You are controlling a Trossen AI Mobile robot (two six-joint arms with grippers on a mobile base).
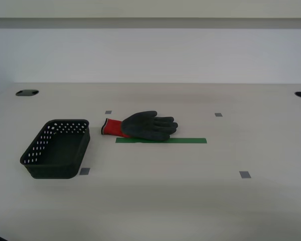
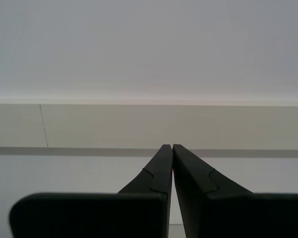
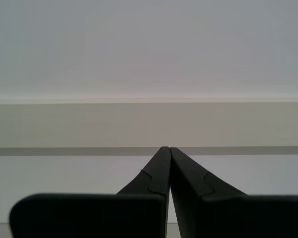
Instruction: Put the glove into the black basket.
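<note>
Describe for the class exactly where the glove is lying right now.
In the exterior view the glove lies flat on the table near the middle, just to the right of the black basket, its fingers resting along a strip of green tape.

Pale, off-white table [image 1: 190, 201] filling most of the exterior view, evenly and softly lit. Green tape strip [image 1: 161, 140] near centre. Small grey tape squares at 11 o'clock [image 1: 108, 112], 2 o'clock [image 1: 218, 114], 5 o'clock [image 1: 245, 174] and 8 o'clock [image 1: 84, 171] of it. Dark cable holes [image 1: 26, 93] at both far corners. Plain white wall [image 1: 150, 55] behind, with a grey ledge [image 1: 150, 23] along 12 o'clock.
</note>
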